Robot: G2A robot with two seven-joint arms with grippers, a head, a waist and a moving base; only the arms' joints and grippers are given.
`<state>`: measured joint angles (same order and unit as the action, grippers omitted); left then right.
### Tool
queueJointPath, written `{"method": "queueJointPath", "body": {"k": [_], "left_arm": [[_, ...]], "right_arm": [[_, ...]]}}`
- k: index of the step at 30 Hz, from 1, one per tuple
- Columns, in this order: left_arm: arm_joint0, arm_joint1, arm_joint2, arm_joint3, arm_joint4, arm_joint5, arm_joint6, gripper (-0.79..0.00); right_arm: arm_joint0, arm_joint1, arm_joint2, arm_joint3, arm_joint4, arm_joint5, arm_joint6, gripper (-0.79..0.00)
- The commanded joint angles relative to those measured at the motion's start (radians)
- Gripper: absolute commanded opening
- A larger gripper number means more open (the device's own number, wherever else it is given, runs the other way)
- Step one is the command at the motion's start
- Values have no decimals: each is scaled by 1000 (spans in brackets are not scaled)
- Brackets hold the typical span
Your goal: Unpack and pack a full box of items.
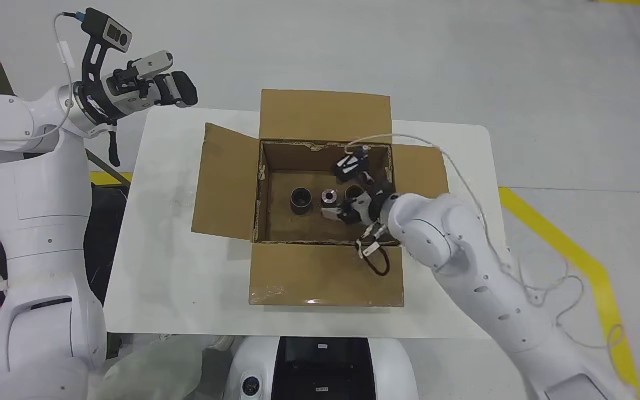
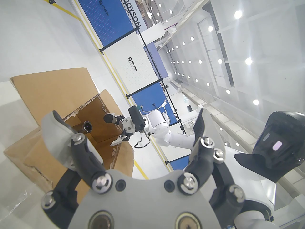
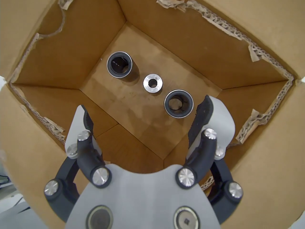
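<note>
An open cardboard box (image 1: 228,180) stands in the middle of the white table (image 1: 170,260). On its floor lie a black sleeve (image 3: 120,65), a small silver ring (image 3: 153,83) and a second black sleeve (image 3: 178,103), set in a diagonal row. My right gripper (image 3: 145,114) hangs open inside the box mouth, above the floor and closest to the second sleeve, holding nothing. In the top view the right gripper (image 1: 352,192) is over the box's right half. My left gripper (image 1: 188,90) is raised beyond the table's far left corner, open and empty (image 2: 128,117).
All four box flaps are folded outward, with torn edges (image 3: 240,36) along the rim. The far flap (image 1: 325,115) spreads out behind the box. A white cable (image 1: 455,170) runs along the right arm over the right flap. Yellow floor tape (image 1: 560,250) lies right of the table.
</note>
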<state>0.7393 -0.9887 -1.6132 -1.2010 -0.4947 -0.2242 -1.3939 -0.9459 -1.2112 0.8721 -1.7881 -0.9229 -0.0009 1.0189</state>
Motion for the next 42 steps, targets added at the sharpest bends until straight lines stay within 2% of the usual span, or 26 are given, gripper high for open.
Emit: {"method": "queueJointPath", "body": {"k": [1, 11, 25, 27, 33, 42], "left_arm": [[0, 0, 0, 0, 0, 0, 0, 0], [0, 0, 0, 0, 0, 0, 0, 0], [0, 0, 0, 0, 0, 0, 0, 0], [0, 0, 0, 0, 0, 0, 0, 0], [0, 0, 0, 0, 0, 0, 0, 0], [0, 0, 0, 0, 0, 0, 0, 0]], "right_arm": [[26, -4, -10, 26, 8, -38, 20, 0], [126, -30, -88, 153, -45, -133, 43, 0], [191, -60, -132, 280, -81, -133, 86, 0], [198, -63, -134, 297, -78, -135, 88, -22], [219, -74, -145, 339, -87, -144, 101, -151], [252, -95, -170, 403, -93, -157, 123, -206]]}}
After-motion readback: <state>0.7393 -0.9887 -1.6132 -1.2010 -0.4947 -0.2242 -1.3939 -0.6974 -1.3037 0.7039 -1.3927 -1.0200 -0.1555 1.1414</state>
